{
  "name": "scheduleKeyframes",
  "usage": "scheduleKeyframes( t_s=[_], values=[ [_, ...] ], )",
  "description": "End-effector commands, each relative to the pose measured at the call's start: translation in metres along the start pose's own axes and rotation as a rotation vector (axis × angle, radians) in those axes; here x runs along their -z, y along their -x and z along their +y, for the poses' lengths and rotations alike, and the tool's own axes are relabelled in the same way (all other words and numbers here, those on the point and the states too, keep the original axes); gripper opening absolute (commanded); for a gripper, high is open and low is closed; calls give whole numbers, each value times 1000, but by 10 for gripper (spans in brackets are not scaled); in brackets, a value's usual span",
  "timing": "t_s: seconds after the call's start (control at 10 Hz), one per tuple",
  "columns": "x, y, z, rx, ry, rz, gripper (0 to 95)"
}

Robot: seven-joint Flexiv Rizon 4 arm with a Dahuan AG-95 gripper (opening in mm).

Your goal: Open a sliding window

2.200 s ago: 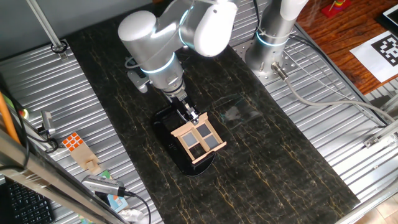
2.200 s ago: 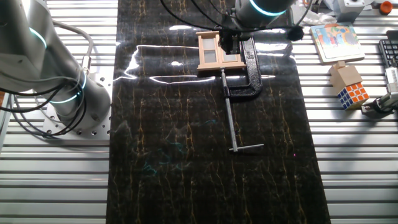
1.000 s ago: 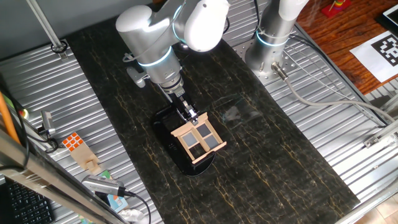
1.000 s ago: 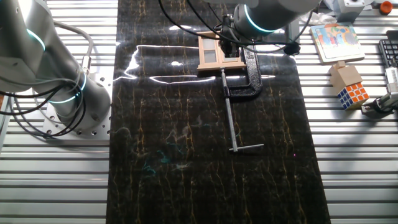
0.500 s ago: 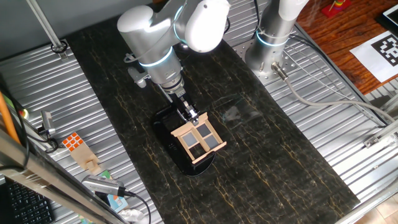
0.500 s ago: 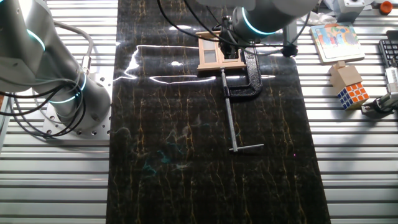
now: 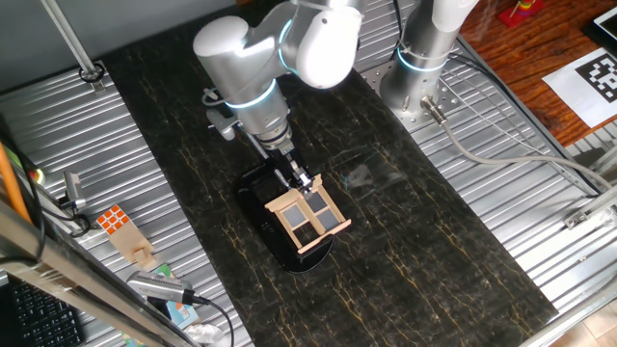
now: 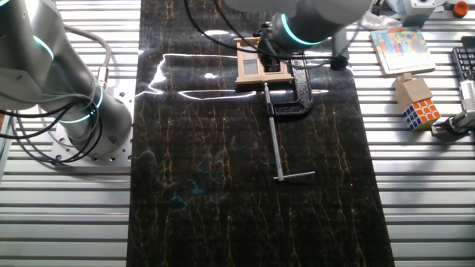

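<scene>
C-clamp [image 8: 286, 96] tight beside window [image 7: 307, 217]

Arm bent low, gripper [image 7: 302, 181] pointing down — fingers hidden

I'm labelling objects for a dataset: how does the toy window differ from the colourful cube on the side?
The sliding window is a flat tan frame with dark panes; the cube is an orange-and-white block. The window sits on the dark mat under the gripper; the cube lies off it on ribbed metal, untouched. Both are small.

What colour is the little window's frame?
Light tan wood. The sliding window shows best in the fixed view looking down on its four dark panes.
</scene>
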State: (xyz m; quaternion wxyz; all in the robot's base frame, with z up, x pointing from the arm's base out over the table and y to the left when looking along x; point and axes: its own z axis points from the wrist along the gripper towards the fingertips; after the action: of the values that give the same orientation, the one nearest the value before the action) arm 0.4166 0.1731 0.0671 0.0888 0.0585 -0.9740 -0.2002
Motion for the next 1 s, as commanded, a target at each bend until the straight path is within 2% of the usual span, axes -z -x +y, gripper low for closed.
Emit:
scheduleKeyframes(
  t_s=[0.1, 0.7, 1.0],
  values=[
    [-4, -1, 1, 3, 0, -1, 0],
    [-27, -13, 8, 7, -7, -33, 0],
    [-29, -13, 9, 13, -19, -37, 0]
  ],
)
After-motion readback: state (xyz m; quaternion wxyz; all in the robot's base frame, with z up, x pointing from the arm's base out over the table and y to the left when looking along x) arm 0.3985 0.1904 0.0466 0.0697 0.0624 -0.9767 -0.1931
